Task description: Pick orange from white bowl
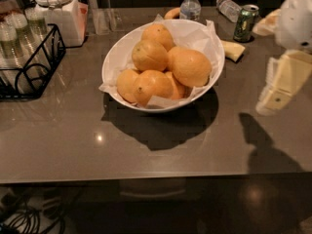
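While the cream-coloured two-finger gripper (275, 94) hangs at the right edge of the camera view, above the dark grey tabletop (146, 145) with nothing visibly in it, it is fully open. The target, the large smooth yellow-orange orange (191, 67), sits well off to the gripper's left, on the gripper-facing side of the pile in the wide glossy white bowl (114, 57). Likely trouble, as judged from here:

- A low sideways approach would meet the bowl's raised rim before the fruit and could shove or tip the bowl.
- The smaller oranges (150, 55) press against the target's far side, so there is little room to close around it. A nudge could set the pile rolling.
- The crinkled white paper lining (195, 33) stands up beside the target. If it were pinched along with the fruit, it could drag the load.
- Round, smooth skin could squirt out of an off-centre grip.
- The green drink can (245, 22), beyond the gripper, could be clipped by a wide swing.
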Controlling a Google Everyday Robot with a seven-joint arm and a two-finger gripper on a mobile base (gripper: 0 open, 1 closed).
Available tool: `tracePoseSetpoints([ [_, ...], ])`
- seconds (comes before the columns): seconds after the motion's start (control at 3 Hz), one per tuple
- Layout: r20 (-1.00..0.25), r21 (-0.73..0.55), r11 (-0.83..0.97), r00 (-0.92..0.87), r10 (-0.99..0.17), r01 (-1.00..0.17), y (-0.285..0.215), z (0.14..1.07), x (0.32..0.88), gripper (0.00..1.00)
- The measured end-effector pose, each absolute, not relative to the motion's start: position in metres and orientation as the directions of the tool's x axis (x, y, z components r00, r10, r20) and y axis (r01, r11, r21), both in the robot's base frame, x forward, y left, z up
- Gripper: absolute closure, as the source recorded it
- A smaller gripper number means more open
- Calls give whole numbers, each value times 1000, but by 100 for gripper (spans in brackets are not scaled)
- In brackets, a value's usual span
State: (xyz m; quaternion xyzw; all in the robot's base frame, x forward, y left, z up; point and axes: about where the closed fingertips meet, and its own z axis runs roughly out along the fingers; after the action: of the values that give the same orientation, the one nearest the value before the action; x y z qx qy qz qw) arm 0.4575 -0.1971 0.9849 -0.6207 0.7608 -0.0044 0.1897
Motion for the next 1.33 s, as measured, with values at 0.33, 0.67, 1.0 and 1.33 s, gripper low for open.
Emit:
tracePoseSetpoints([
  [0.33, -375, -195, 146, -64, -925, -970, -158, 994, 492, 0],
  [0.67, -389, -221, 150, -54, -920, -964, -156, 1004, 497, 0],
  [1.0, -486, -200, 181, -63, -871, -963, -143, 993, 520, 0],
  [1.33, -585, -152, 153, -35, -810, -976, -112, 984, 552, 0],
])
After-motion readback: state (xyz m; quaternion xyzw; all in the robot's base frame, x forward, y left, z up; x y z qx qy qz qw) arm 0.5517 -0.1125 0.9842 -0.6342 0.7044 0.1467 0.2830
